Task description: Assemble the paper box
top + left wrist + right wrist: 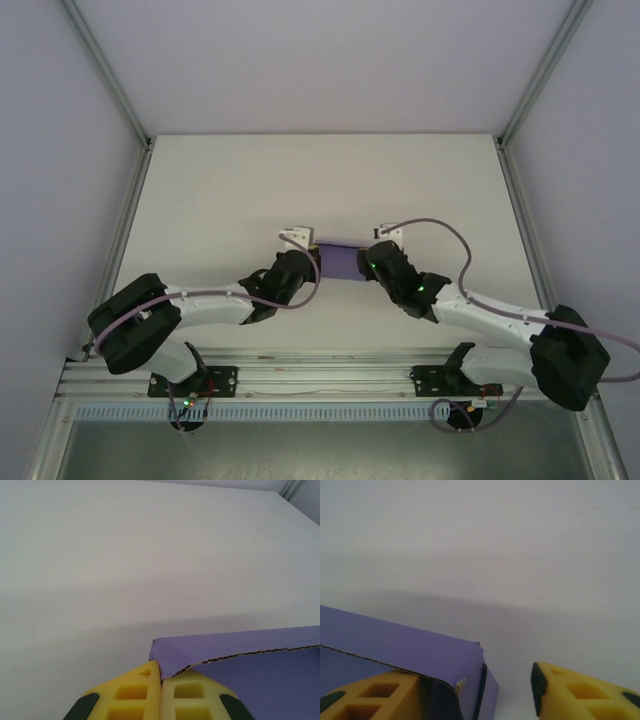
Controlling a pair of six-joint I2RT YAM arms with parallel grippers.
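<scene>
In the overhead view, the left gripper [308,262] is seen at the left end of the paper box [342,262]. The left wrist view shows its 2 yellow fingers [131,696] pressed together with no gap between them. The near corner of a purple corrugated wall [225,647] is pinched at their tips. From that corner the wall's raw top edge is seen to run away to the right.

The box is found near the middle of the white table [240,180], between the 2 grippers. Its long axis is laid left to right across the table, with 1 end turned toward each arm. The far long side is faced toward the back edge of the table. Bare table surface is seen beyond the box up to that back edge, and out to the left and right edges, where grey walls [60,120] rise. Less room is left on the near side, where the 2 arms converge.

The right gripper [368,258] is placed at the right end of the box. In the right wrist view its fingers are spread wide. 1 finger [367,696] is tucked under a folded purple flap [410,647], inside the box. The other finger [580,692] is held outside, apart from the box's end wall, with bare table between them. Nothing is clamped by it.
</scene>
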